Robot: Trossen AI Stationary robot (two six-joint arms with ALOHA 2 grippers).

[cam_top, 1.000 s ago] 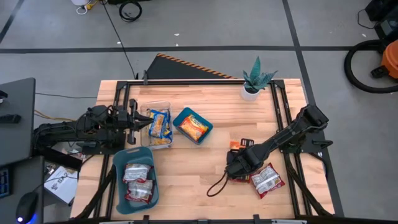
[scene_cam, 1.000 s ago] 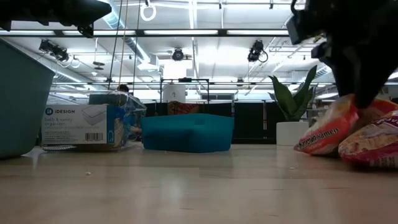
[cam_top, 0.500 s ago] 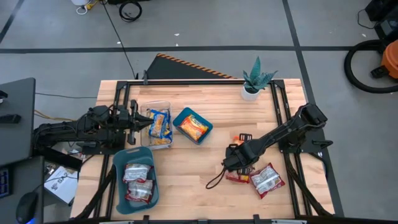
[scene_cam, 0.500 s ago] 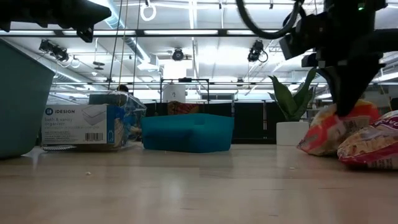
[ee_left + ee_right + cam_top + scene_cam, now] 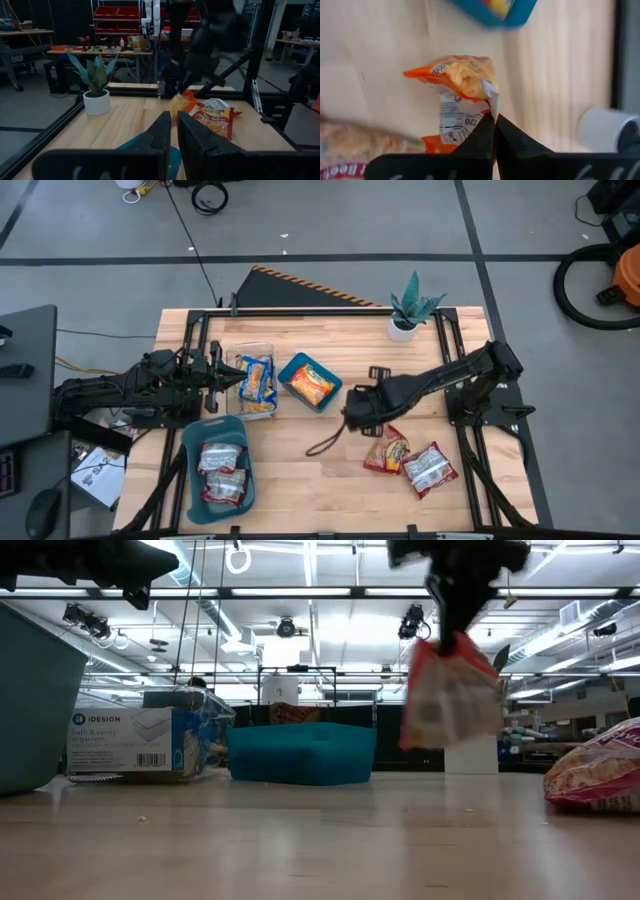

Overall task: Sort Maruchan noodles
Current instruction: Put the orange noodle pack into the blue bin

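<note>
My right gripper (image 5: 353,411) hangs above the table's middle, shut on an orange Maruchan noodle packet (image 5: 462,80), right of a teal bin (image 5: 328,391) that holds another orange packet. In the low view the packet (image 5: 450,695) dangles clear of the table. Two more packets, one reddish (image 5: 385,452) and one red-and-white (image 5: 430,468), lie flat at the near right. My left gripper (image 5: 222,377) waits beside the clear container (image 5: 243,409) of yellow-and-blue packets, fingers nearly together with nothing between them. A second teal bin (image 5: 190,470) holds red-and-silver packets. My right gripper pinches the orange packet's crimped edge (image 5: 492,101) between its two fingers. The fingers come from above and point down. The packet hangs below them, crumpled and tilted, lifted clear of the table.
A potted plant (image 5: 408,310) stands at the far right. A dark cable loop (image 5: 325,442) trails from my right arm over the table's middle. Black frame rails (image 5: 450,370) run along the table's sides. Bare wood lies between the bins and the near-right packets.
My right gripper has risen from the packets at the near right and gone toward the table's left and far edge, toward the teal bin with the orange packet. The orange packet has come up off the table with it and now hangs clear.
</note>
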